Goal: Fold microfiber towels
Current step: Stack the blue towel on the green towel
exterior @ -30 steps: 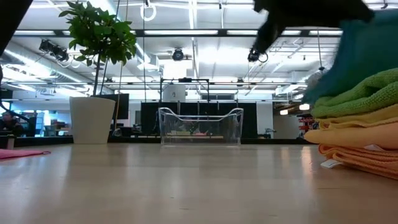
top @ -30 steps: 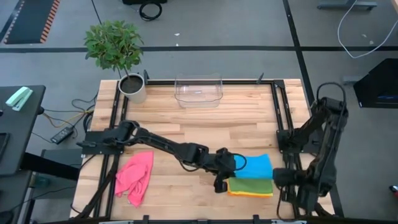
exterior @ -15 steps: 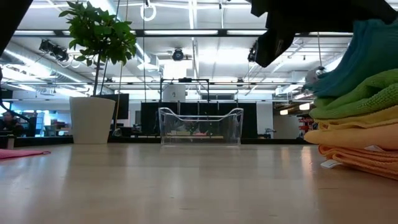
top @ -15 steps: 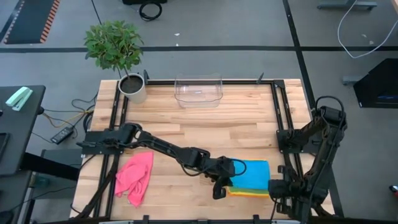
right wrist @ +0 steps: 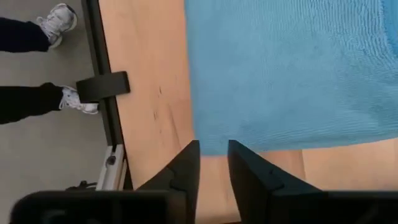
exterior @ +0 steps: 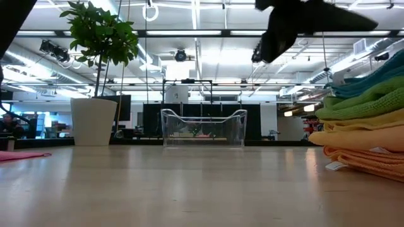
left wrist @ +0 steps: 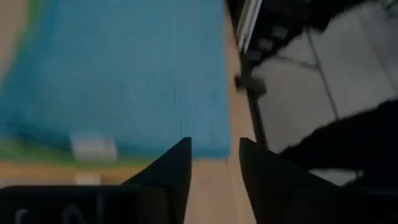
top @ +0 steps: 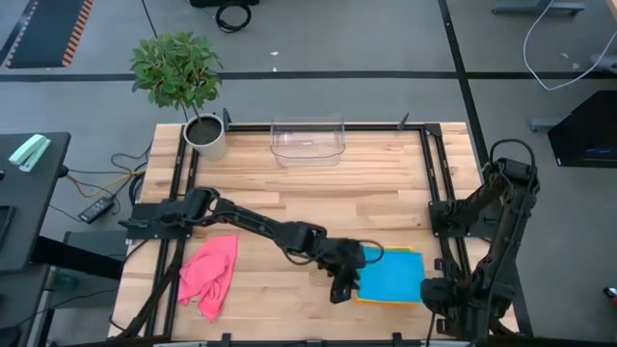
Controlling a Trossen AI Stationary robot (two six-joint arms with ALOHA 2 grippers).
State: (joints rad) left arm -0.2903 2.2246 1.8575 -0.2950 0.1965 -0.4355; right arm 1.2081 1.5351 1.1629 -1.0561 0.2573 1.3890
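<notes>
A blue towel (top: 392, 275) lies flat on top of a stack of folded towels at the table's near right. In the low view the stack shows blue (exterior: 379, 74), green (exterior: 363, 101), yellow (exterior: 360, 132) and orange (exterior: 369, 161) layers. A crumpled pink towel (top: 210, 275) lies on the wood at the near left. My left gripper (top: 339, 286) stands open at the stack's left side, its fingers (left wrist: 177, 165) just off the blue towel's edge (left wrist: 155, 149). My right gripper (top: 432, 294) stands open at the stack's near right corner, above bare wood beside the blue towel (right wrist: 292, 68).
A clear plastic bin (top: 308, 142) stands at the far edge, with a potted plant (top: 205, 135) at the far left corner. Black frame rails (top: 439, 207) run along the table's sides. A person's shoes (right wrist: 59, 18) show on the floor beyond the table's edge.
The blue towel, held raised and draped above the stack a second ago, has come down and now lies flat over the green towel. My right gripper has moved toward the table's near edge and sunk a little.
</notes>
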